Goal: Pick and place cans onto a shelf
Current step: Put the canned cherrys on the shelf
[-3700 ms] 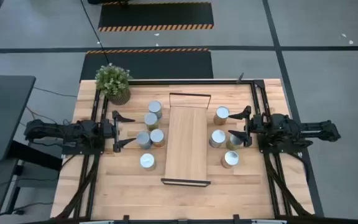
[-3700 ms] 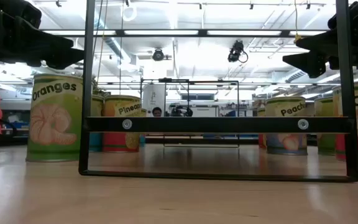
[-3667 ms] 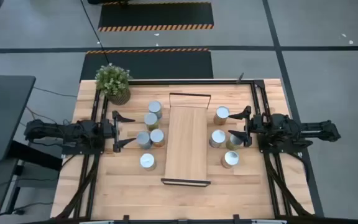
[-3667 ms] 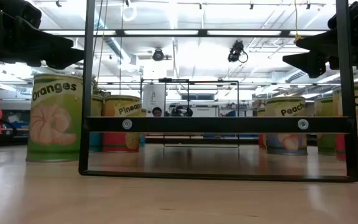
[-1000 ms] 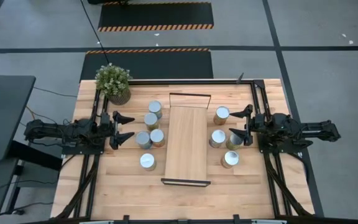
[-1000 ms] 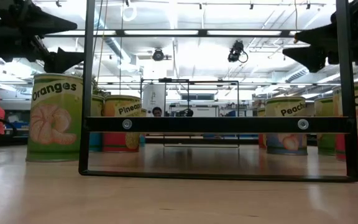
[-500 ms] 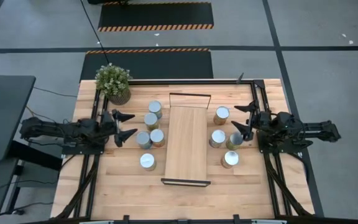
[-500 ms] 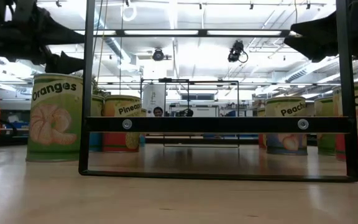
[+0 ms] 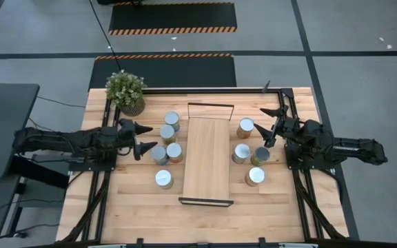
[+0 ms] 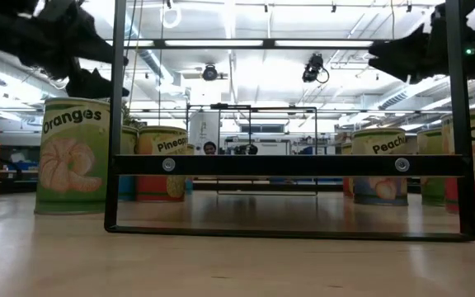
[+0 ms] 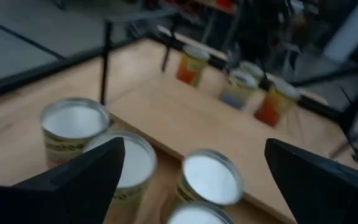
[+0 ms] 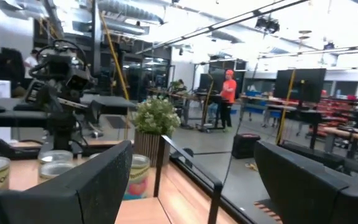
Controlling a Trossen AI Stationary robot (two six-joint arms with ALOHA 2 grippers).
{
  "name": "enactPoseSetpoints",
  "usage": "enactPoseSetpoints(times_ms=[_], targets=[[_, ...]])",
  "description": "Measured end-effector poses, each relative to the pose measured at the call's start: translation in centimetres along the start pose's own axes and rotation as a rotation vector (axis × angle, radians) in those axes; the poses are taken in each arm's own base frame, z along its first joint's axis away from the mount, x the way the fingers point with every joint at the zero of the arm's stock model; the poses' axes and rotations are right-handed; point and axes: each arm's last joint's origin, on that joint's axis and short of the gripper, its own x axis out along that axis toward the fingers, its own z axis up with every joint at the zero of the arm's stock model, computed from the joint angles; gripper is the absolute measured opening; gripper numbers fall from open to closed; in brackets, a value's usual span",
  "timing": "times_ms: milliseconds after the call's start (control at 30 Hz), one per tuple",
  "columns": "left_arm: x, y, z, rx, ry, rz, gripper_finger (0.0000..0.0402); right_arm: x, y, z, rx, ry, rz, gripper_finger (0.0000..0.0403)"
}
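Cans (image 9: 166,145) standing on the worktop (image 9: 253,207) beside the empty shelf (image 9: 207,162) look stiff, light and slippery, best gripped around the sides; both jaws are released.

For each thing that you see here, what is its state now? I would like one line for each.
Left pincer: open, empty, above the left cans.
Right pincer: open, empty, near the far right can.
Left cans: five, upright, on the table.
Right cans: four, upright, on the table.
Shelf: upright on the table, bare.
Plant: upright at the far left corner.
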Motion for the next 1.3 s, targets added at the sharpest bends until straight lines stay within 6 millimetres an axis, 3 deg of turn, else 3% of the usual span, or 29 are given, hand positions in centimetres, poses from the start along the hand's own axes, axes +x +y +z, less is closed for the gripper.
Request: enactPoseSetpoints(times_ms=[233,533,767,1300], targets=[[0.7,-1.9,2.2,0.054,0.214,0.02,0.0387,1.8,0.0,1.4,-0.017,0.058,0.062,0.0346],[1.9,-3.7,1.2,-0.022,0.572,0.145,0.0386,3.8,0.5,1.5,-0.054,0.137,0.083,0.0346],[1.3,-5.2,2.1,-0.049,0.676,0.198,0.0386,4.1,0.8,1.5,-0.094,0.139,0.108,0.0346],[4.7,-5.9,-2.4,0.105,0.911,0.377,0.0386,4.1,0.9,1.5,-0.108,0.132,0.137,0.0346]])
